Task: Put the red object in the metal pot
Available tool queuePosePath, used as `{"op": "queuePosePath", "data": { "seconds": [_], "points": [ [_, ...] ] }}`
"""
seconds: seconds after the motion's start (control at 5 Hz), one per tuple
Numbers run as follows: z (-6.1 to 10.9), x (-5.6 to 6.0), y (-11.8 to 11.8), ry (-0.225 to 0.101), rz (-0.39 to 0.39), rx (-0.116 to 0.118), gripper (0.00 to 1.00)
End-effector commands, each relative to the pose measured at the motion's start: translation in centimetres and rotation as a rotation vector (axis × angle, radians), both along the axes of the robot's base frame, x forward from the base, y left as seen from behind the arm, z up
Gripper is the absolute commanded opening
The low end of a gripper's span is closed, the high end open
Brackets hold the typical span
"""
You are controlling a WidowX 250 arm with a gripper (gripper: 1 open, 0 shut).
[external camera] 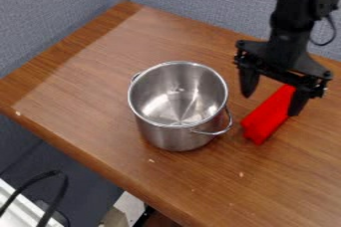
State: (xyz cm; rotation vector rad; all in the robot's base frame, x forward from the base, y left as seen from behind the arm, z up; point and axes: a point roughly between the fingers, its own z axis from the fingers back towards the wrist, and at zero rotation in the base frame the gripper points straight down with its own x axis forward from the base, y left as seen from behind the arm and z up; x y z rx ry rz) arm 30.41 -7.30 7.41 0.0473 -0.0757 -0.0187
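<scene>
The block point(268, 114) is bright red, long and rectangular, with flat, plain-coloured sides. It lies on the wooden table point(80, 116) just to the right of the pot in the view, slanting so that its near end points toward the pot's handle side and its far end leans away to the right. Its near end shows a slightly darker red face. The far part is partly hidden by the gripper, so its full outline cannot be told.

The pot point(178, 107) is shiny, round steel with straight sides and a rolled rim; a thin wire loop handle sticks out at its lower right, near the block. Its inside, seen from above, holds nothing.

The black gripper point(278, 92) is to the upper right of the pot, over the block's far part. It is released, its two fingers spread wide to either side of the block, with nothing gripped.
</scene>
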Motion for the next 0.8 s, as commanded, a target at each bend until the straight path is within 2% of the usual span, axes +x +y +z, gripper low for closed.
{"op": "queuePosePath", "data": {
  "seconds": [0.0, 0.2, 0.4, 0.6],
  "points": [
    [-0.2, 1.1, 0.6, -0.041, 0.011, -0.022, 1.0],
    [-1.1, 2.1, 0.9, -0.047, 0.008, -0.051, 1.0],
    [-1.7, 3.0, 1.2, -0.052, -0.002, -0.072, 0.0],
    [-1.8, 3.3, 0.9, -0.049, -0.068, -0.081, 0.0]
  ]
}}
